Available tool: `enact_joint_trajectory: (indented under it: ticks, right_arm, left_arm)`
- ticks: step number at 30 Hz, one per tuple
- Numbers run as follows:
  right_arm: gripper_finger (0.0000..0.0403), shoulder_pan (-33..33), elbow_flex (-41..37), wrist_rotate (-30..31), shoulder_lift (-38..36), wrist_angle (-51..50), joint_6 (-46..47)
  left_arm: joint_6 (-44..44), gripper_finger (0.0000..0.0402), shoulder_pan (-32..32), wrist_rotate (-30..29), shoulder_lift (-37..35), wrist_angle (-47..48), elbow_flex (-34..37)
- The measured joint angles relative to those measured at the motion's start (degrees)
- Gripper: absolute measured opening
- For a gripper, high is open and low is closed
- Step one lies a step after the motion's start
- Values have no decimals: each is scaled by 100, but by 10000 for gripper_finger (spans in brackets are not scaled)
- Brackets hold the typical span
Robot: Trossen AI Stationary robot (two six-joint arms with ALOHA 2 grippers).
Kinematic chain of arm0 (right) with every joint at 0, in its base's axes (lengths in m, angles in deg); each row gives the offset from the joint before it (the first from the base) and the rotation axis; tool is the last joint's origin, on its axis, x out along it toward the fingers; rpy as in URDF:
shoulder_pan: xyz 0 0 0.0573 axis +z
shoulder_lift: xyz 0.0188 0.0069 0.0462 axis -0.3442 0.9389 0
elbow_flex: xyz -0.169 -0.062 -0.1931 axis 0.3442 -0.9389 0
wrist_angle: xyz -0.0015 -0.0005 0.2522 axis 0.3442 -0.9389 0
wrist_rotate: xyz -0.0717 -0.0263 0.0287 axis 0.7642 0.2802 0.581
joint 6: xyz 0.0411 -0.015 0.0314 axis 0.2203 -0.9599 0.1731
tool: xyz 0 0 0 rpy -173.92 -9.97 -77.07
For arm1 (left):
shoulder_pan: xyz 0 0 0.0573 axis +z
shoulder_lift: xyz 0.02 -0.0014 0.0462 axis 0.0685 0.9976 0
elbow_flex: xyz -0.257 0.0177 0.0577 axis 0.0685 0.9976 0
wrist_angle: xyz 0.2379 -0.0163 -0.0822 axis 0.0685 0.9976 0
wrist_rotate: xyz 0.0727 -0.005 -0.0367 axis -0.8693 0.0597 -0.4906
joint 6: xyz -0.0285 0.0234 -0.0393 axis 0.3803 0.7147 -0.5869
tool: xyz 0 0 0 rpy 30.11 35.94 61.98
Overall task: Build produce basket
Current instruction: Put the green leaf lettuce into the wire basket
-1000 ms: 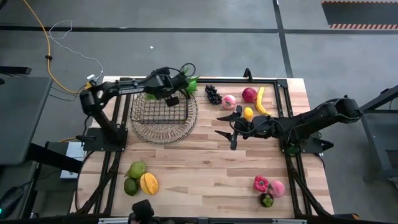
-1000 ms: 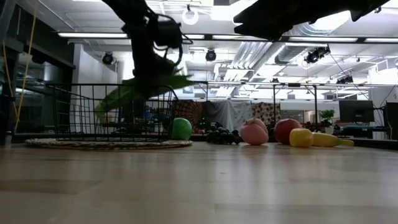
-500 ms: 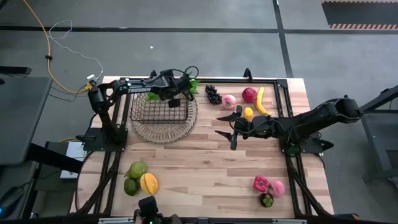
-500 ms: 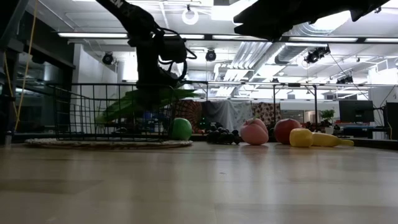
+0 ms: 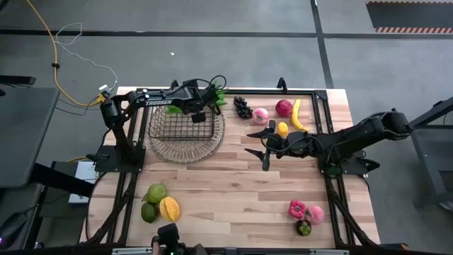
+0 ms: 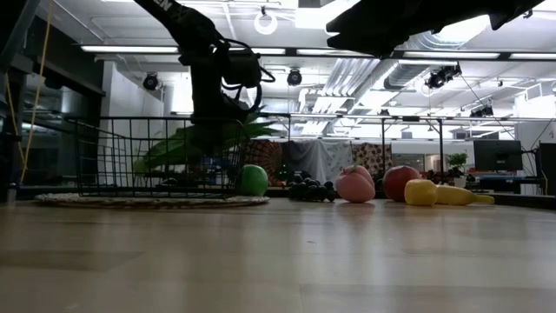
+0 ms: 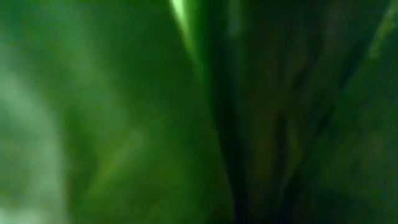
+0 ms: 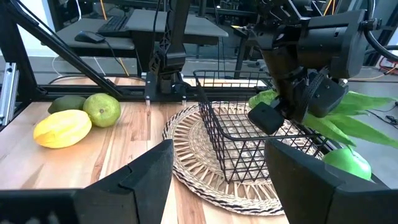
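The left gripper point(image 5: 200, 108) is being held over the far right corner of the basket point(image 5: 185, 129), which is sitting on the surface point(image 5: 233, 191) at its far left. Long green leafy stalks point(image 6: 208, 139) are being carried at that gripper, draped across the basket's rim; whether its fingers are gripping them cannot be told. The left wrist view is being filled with green leaf. The right gripper point(image 5: 256, 142) is being kept mid-surface, fingers parted and empty, near a yellow piece point(image 5: 282, 129). More produce is lying along the far edge and at both near corners.
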Motion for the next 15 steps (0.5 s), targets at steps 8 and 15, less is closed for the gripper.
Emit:
enact_joint_trajectory:
  ticks: [8,15]
  right_arm:
    - [243,0,0,0,1,1,0]
    - [243,0,0,0,1,-1,42]
  left_arm:
    - [-42,210,-15,42,2,358,-125]
    - [-323,267,-13,29,2,968,-660]
